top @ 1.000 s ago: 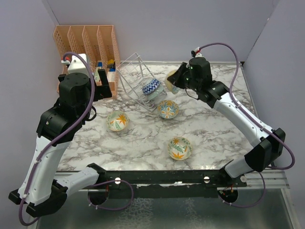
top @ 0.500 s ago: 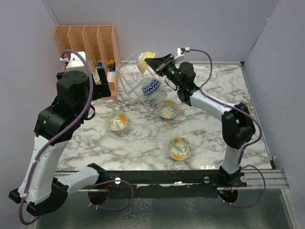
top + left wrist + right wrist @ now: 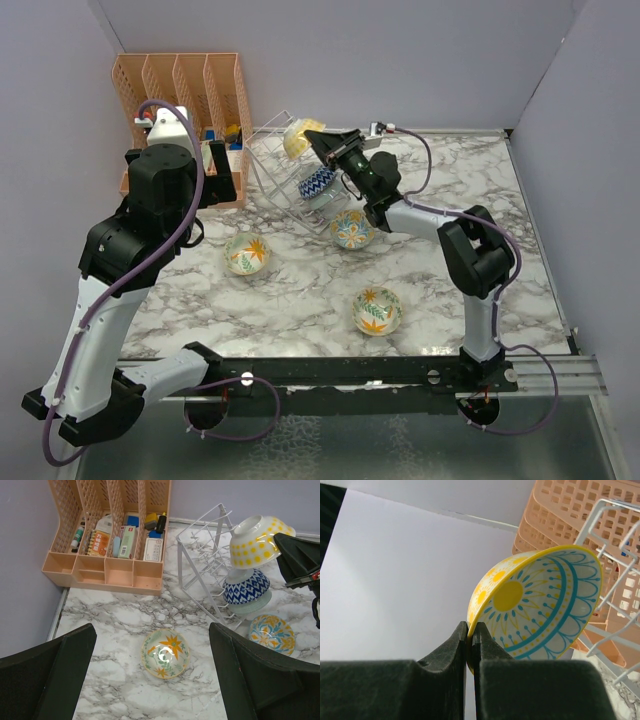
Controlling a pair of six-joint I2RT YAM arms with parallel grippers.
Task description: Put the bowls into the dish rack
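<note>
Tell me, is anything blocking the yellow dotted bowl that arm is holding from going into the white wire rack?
Nothing visible blocks it. The right gripper pinches the yellow dotted bowl by its rim at the white wire rack's upper wires. A blue-patterned bowl sits in the rack just below, so that slot is taken.

Left arm [image 3: 100, 310] stands tall over its base, elbow bent, wrist tipped down toward the table. Left gripper [image 3: 151, 630] is wide open, with a dark finger [image 3: 55, 672] at each lower corner of its wrist view. Right arm [image 3: 420, 215] is folded sharply at the elbow and its forearm stretches left and away. Right gripper [image 3: 470, 630] is pinched tight — only a sliver of gap between its fingertips.
</note>
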